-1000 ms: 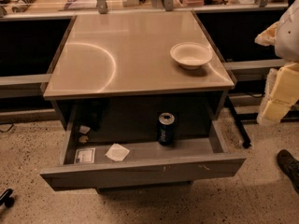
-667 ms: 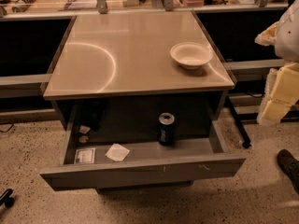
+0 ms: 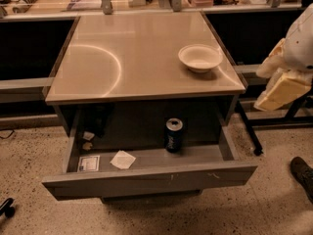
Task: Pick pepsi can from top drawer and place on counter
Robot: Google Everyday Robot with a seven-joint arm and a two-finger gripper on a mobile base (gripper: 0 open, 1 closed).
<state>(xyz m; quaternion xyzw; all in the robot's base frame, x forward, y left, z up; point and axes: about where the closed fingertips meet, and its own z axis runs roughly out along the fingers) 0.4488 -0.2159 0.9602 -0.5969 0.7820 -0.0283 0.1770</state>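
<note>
The pepsi can (image 3: 173,134) is dark blue with a silver top. It stands upright in the open top drawer (image 3: 146,180), right of the middle and near the back. The drawer is pulled out under the beige counter (image 3: 122,58). My arm, with white and cream covers, reaches in from the right edge of the view. Its gripper (image 3: 279,91) hangs beside the counter's right side, above the floor. It is well to the right of the can and higher than it, and it touches nothing.
A white bowl (image 3: 199,58) sits on the counter's right part. In the drawer lie a white paper scrap (image 3: 122,159), a small card (image 3: 88,163) and small bits at the left. A dark shoe (image 3: 303,175) is on the floor at the right. Cluttered benches stand behind.
</note>
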